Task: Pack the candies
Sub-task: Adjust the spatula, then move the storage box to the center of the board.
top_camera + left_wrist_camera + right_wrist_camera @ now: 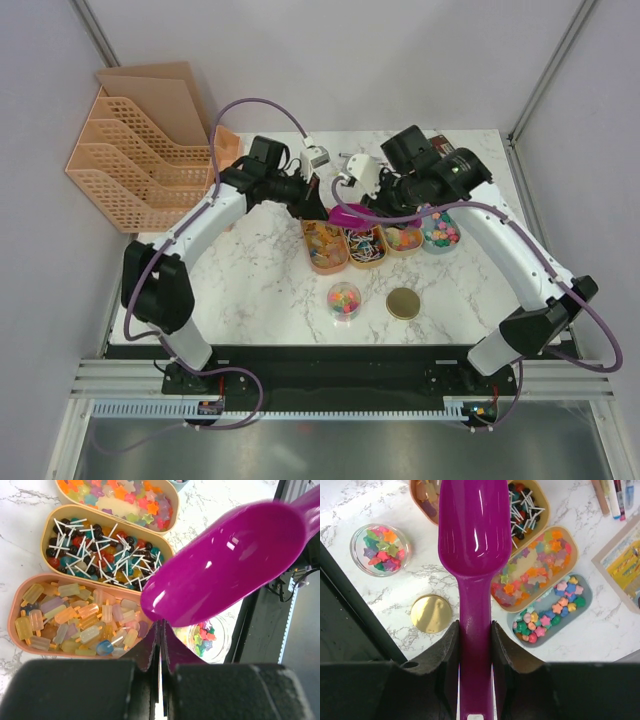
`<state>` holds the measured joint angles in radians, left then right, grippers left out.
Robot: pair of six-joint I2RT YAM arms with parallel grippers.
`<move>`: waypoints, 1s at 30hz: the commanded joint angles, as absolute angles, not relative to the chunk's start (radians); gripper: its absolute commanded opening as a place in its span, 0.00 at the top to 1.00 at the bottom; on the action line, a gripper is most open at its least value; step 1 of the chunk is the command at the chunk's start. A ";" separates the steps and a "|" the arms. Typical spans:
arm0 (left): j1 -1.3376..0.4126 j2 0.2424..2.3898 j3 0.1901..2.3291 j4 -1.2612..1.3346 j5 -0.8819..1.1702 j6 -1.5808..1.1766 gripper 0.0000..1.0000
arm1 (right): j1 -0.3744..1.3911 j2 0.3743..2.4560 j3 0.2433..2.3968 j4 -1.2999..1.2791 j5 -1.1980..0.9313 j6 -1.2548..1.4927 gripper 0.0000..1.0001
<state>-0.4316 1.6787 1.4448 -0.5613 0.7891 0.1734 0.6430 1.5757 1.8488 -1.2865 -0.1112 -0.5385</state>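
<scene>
Closest to the lens on the right wrist view is my right gripper (475, 630), its jaws clamped on the handle of the purple scoop (475, 530). The bowl points away toward 12 o'clock and looks empty. In the left wrist view the left gripper (161, 630) has its jaws pressed together on nothing, hanging just under the scoop's lip.

The candies (385, 242) lie in four trays (308, 250) set side by side on the marble table (250, 290). From the overhead view, 9 to 3 o'clock, they are popsicle gummies (75, 620), stick lollipops (100, 545), orange star bits (535, 565) and pastel pieces (552, 607). A few stars already sit in the open jar (379, 549), at 6 o'clock of the trays. The gold lid (431, 613) lies at the jar's 3 o'clock, apart from it. Pens (615, 495) lie behind the trays.

I judge these sweets light, loose and glossy, so they are likely to roll or bounce off a tilted scoop. The lollipop sticks look prone to tangling and coming up in clumps. Pinching single pieces would be hopeless, so I'd dig shallow with the scoop. The jar looks light enough to skid, so I'd steady it at its wall with the left jaws.
</scene>
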 commanded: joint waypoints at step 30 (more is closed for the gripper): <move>-0.402 1.716 1.063 -0.351 0.474 0.216 0.98 | 0.322 1.525 1.488 -1.246 -0.180 -0.055 1.00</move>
